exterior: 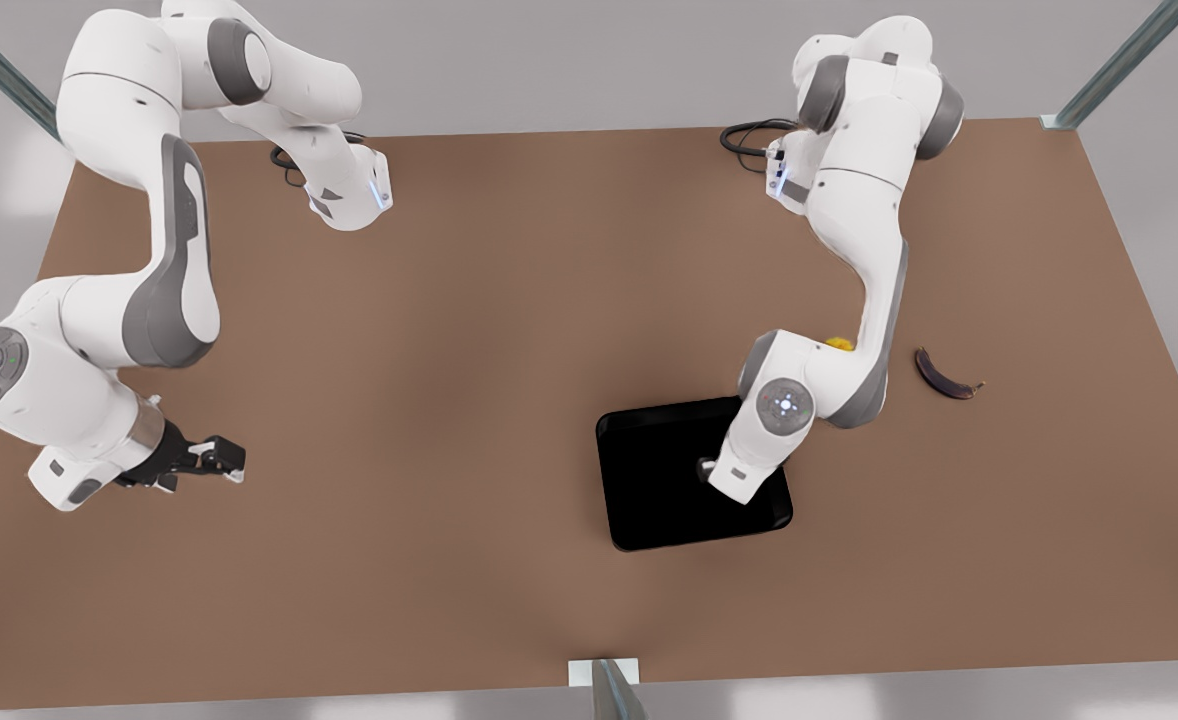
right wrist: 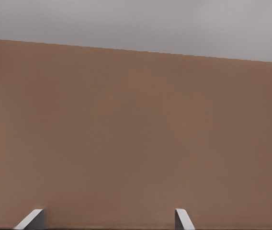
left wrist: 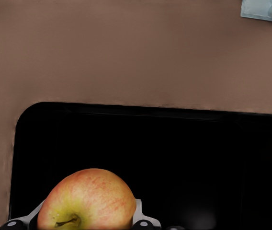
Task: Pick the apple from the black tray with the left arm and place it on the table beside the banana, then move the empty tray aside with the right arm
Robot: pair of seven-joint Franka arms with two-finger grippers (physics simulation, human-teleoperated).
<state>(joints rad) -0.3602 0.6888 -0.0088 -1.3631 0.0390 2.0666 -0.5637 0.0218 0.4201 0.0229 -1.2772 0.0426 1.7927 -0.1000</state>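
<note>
Left gripper [left wrist: 85, 225] sits low over the tray [exterior: 649, 500], fingers on either side of the apple [left wrist: 87, 201], which is gripped and lifted off the tray. So the pick is done. Banana [exterior: 946, 375] lies on the desk [exterior: 469, 330] at about 2 o'clock from the tray, near it. Right gripper [exterior: 217, 458] waits way off at 9 o'clock, fingers spread wide, holding nothing. Placing the apple and shoving the tray aside are both left.

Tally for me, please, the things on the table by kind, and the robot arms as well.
Fruit: 3 (apple, banana, yellow fruit half hidden behind the left arm)
Trays: 1 (black tray)
Arms: 2 (left arm over the tray; right arm waiting, front view's left)
Total: 6
</note>
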